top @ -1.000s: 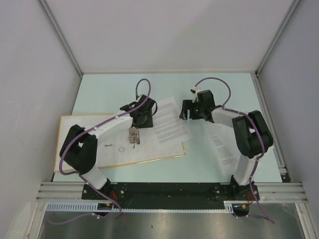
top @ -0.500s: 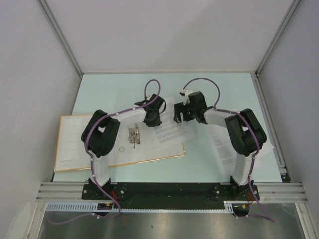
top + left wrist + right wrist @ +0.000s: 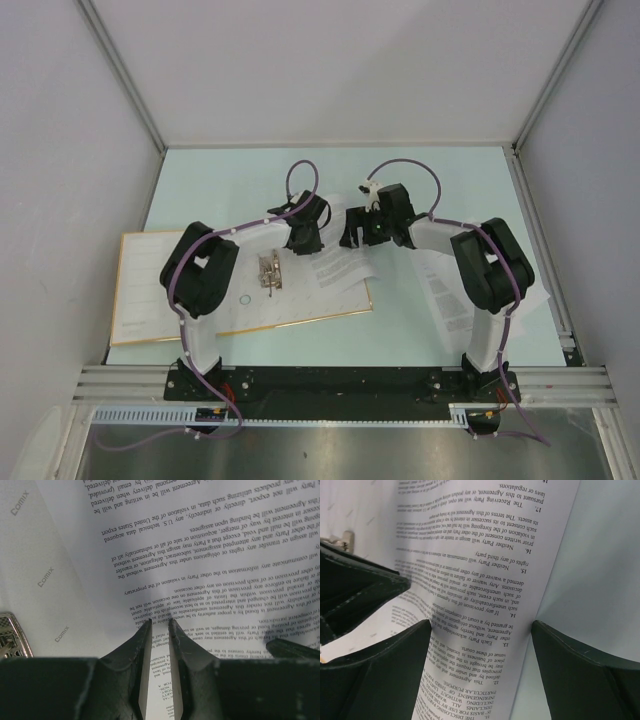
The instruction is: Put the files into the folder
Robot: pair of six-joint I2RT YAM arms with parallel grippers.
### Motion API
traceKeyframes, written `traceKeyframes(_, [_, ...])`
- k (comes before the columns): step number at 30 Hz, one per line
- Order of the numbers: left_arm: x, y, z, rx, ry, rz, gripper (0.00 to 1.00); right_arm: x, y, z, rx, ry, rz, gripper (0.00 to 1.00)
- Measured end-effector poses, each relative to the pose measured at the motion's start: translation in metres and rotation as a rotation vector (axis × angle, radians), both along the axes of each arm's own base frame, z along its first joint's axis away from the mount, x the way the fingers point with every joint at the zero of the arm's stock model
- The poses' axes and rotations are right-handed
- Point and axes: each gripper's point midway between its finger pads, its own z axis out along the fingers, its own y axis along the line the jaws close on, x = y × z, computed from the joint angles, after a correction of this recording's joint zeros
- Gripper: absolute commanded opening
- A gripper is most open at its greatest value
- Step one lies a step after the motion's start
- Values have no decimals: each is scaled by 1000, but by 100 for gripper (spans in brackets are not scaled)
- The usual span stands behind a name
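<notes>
The orange-yellow folder (image 3: 150, 290) lies open on the left of the table, cream inside up, with its metal rings (image 3: 268, 271) at the middle. The files (image 3: 340, 265), white printed sheets, lie partly on its right half. My left gripper (image 3: 303, 240) is at the sheet's far left part. In the left wrist view (image 3: 158, 622) its jaws stand a narrow gap apart, tips on the text, with paper showing between. My right gripper (image 3: 355, 232) is just right of it. In the right wrist view (image 3: 481, 624) it is wide open and straddles the sheet's (image 3: 485, 580) right edge.
More printed sheets (image 3: 450, 295) lie on the pale green table (image 3: 420, 180) under the right arm. The rings (image 3: 12, 635) show at the left edge of the left wrist view. The left arm (image 3: 355, 595) is close on the right gripper's left. Grey walls close in the table.
My left gripper moved from above the rings down and right onto the printed sheet. My right gripper moved left toward it, over the sheet's edge.
</notes>
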Motion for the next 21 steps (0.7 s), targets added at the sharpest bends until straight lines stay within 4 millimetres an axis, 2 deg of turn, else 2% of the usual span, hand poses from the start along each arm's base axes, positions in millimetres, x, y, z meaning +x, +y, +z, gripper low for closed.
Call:
traceKeyframes(6, [0, 0, 0, -4, -5, 0, 24, -14, 6, 10, 103, 105, -7, 88])
traceKeyframes(14, [1, -1, 0, -9, -13, -1, 25, -26, 1, 41, 320, 201, -76, 90])
traceKeyframes(21, [1, -1, 1, -9, -16, -2, 25, -32, 14, 53, 469, 271, -77, 89])
